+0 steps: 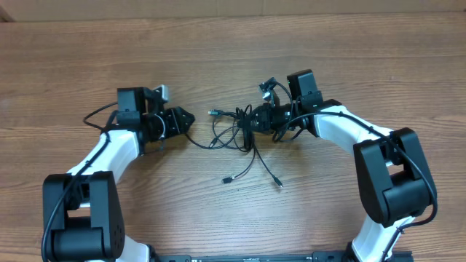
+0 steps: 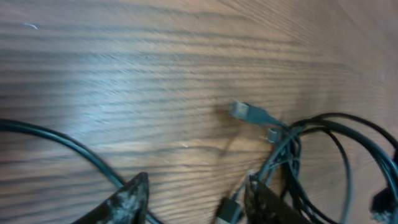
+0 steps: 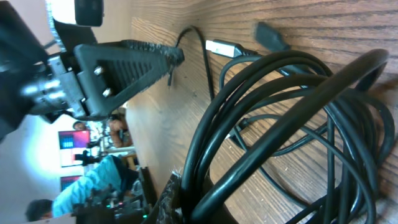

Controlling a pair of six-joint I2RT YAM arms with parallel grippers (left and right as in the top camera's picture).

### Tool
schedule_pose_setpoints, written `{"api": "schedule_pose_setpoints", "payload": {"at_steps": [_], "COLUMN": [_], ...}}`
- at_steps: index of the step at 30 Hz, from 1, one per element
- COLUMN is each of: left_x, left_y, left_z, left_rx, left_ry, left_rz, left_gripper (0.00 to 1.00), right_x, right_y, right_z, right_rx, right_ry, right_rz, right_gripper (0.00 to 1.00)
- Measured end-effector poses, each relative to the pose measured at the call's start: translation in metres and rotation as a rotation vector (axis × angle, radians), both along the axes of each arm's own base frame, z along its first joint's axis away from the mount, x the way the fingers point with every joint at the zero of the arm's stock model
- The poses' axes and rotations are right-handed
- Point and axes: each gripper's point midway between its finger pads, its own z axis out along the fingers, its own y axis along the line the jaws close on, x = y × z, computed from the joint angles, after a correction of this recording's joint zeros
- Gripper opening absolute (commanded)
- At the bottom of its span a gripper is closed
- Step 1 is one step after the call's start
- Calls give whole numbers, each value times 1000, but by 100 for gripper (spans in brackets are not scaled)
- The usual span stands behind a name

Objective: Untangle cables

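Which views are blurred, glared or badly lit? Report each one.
Overhead: sharp and evenly lit, the cables casting only faint shadows on the table. Left wrist: smeared overall, a pale sheen on the wood at left, the plug soft. Right wrist: the cables crowd the lens, nearest loops soft; the room beyond the table edge looks washed out.

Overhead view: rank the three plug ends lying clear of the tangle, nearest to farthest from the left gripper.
1. upper plug, just right of the left gripper.
2. lower-left plug, below the cable tangle.
3. lower-right plug, farthest, toward the right arm.
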Motion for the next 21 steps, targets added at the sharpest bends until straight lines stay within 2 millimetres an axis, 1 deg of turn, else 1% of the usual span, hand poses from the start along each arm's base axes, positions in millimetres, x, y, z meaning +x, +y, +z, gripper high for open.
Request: {"api": "schedule_pose_setpoints", "payload": {"at_steps": [2, 4, 8, 12, 16, 18, 21], "left_x": [-5, -10, -16, -19, -17, -14, -11], "left_y": [-11, -27, -46, -58, -60, -59, -52], "left_z": [-1, -2, -9, -16, -20, -20, -20], "left_rx": [-4, 6, 87, 185, 271, 293, 317], "left_ry": [7, 7, 3, -4, -28, -42, -45], "left_rz": [-35, -83, -122, -131, -117, -108, -85], "left_gripper": [66, 67, 67, 67, 67, 67, 68], "right_x": [-1, -1, -1, 0, 0, 0, -1], "right_y": [1, 2, 3, 2, 1, 1, 2], "right_z": [-2, -5, -8, -9, -10, -11, -12], "right_rx": [-17, -36, -55, -64, -72, -74, -81], "right_ry": [-7, -14, -16, -17, -14, -13, -16], "right_rz": [-1, -4, -9, -15, -18, -19, -19], "right_gripper": [4, 4, 4, 4, 4, 10, 25]}}
